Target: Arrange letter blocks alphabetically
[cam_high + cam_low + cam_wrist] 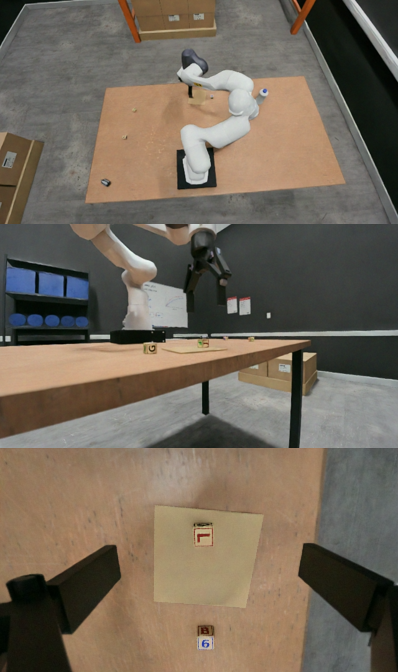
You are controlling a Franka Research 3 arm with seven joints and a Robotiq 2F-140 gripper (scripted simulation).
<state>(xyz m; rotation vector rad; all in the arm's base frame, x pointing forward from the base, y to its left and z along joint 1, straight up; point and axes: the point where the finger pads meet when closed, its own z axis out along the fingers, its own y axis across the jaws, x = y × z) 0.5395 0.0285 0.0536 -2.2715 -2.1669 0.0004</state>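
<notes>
Plainly, the largest thing before us is the wooden table [280, 140] [93, 370] [280, 638], and on it rises the white arm [224, 132] [137, 305], bolted over a black base plate [180, 184] [137, 336]. The arm bends out to our right and back in, so that the gripper [190, 90] [206, 307] [209, 560] hangs above the mat, well clear of it. Its fingers stand wide apart, and we see nothing held between them.

Beneath lies the thin tan mat [199, 100] [186, 350] [200, 578], near the table's far edge. To the right of it, as seen from the base, we have a white bottle [261, 97] with a blue cap. Well off to the left, toward the near corner, sits a small dark object [106, 182].

Smallest are our four blocks. The L block [203, 343] [203, 537] rests fully on the mat, toward its left side, its red letter on top and the right way up from the base. The block with the blue 6 on top [212, 96] [150, 348] [205, 642] sits off the mat, just to its right. Two more blocks lie on the table well to the left: a farther block [134, 109] and a nearer block [124, 137]. We cannot read their tops.
</notes>
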